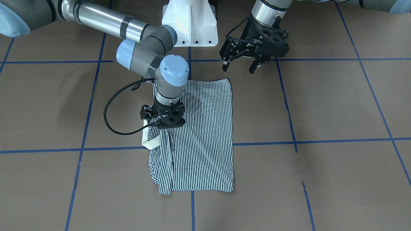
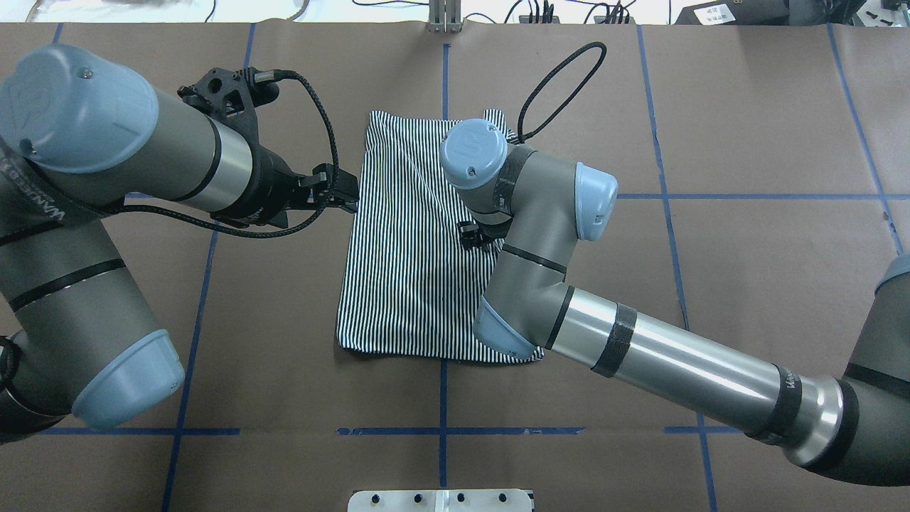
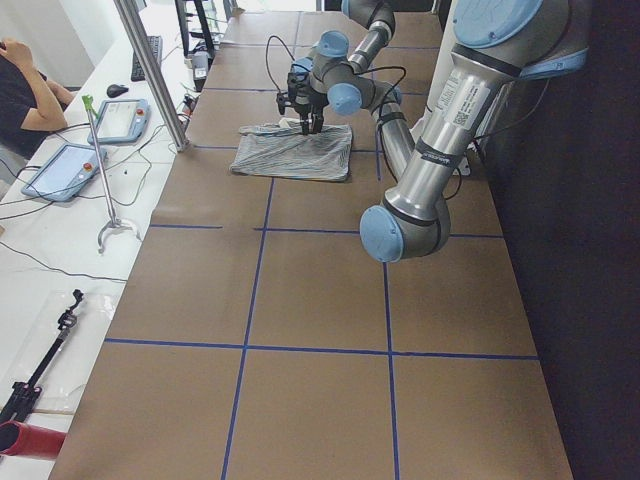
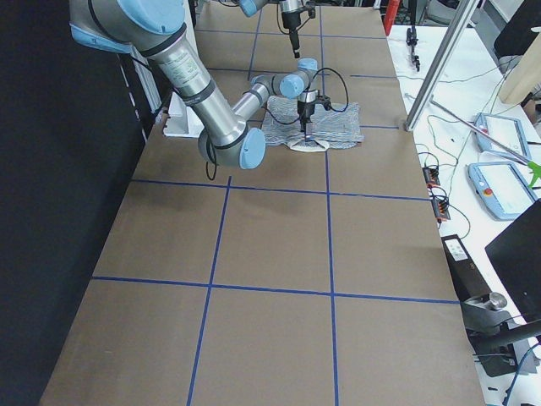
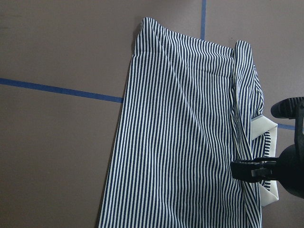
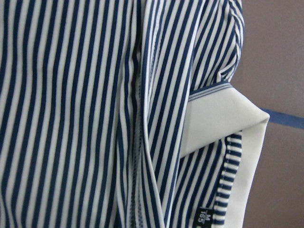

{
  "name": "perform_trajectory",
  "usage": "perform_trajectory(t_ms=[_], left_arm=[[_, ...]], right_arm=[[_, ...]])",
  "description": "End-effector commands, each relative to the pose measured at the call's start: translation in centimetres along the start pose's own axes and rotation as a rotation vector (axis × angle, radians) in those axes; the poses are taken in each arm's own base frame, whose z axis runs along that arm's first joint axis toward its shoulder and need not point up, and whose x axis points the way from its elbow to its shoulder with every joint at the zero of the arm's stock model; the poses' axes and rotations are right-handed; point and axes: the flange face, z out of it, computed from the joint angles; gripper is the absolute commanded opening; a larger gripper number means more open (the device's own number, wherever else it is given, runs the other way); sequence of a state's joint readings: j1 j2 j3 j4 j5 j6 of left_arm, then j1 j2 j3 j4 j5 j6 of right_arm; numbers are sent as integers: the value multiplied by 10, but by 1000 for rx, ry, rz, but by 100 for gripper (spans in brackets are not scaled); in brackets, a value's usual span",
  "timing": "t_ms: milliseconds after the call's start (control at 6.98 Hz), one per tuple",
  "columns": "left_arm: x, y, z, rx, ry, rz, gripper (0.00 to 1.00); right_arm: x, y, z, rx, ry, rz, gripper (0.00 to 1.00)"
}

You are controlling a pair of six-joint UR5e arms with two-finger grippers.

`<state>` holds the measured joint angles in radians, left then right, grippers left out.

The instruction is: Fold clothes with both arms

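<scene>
Lighting was bright, even and from overhead, throwing only soft shadows under the right arm [image 2: 675, 363] onto the table [image 2: 746, 249], with glare streaks along its polished tube, generally sharp focus, and a black unlit band along both side views.

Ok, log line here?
polo shirt: folded flat | right claw: on it by collar, grip unclear | left claw: open, off shirt

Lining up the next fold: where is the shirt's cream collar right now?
In the front-facing view the cream collar pokes out from the striped polo shirt's left edge, just below the right gripper, at the blue tape line.
</scene>
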<state>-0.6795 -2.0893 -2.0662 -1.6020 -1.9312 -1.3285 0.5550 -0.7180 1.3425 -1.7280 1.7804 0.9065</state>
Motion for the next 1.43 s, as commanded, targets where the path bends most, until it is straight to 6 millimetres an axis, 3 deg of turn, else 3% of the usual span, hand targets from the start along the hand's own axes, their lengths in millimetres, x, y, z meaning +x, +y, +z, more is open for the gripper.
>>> perform_trajectory(t_ms=[0,286,430,573,716,859,1002,1145,1289], left_arm=[[1,0,0,-1,1,-1,100],[0,0,1,-1,0,1,100],[2,1,1,-2,2,1,100],[2,1,1,-2,2,1,100],[3,1,0,-2,4,1,100],[3,1,0,-2,4,1,100],[4,1,-1,-1,7,2,100],[5,1,-1,-1,8,3,100],[4,1,-1,-1,7,2,100]], right_arm=[[5,0,7,-8,10,1,100],[23,-3,16,-15,25,5,100],[46,-3,22,-26,49,-6,100],[90,-8,8,-26,71,-43,100],[150,-5,5,-27,96,-102,100],[178,-5,14,-30,115,-136,100],[180,-14,8,-9,104,-129,100],[163,-26,-8,30,71,-123,100],[124,-62,-17,48,56,-69,100]])
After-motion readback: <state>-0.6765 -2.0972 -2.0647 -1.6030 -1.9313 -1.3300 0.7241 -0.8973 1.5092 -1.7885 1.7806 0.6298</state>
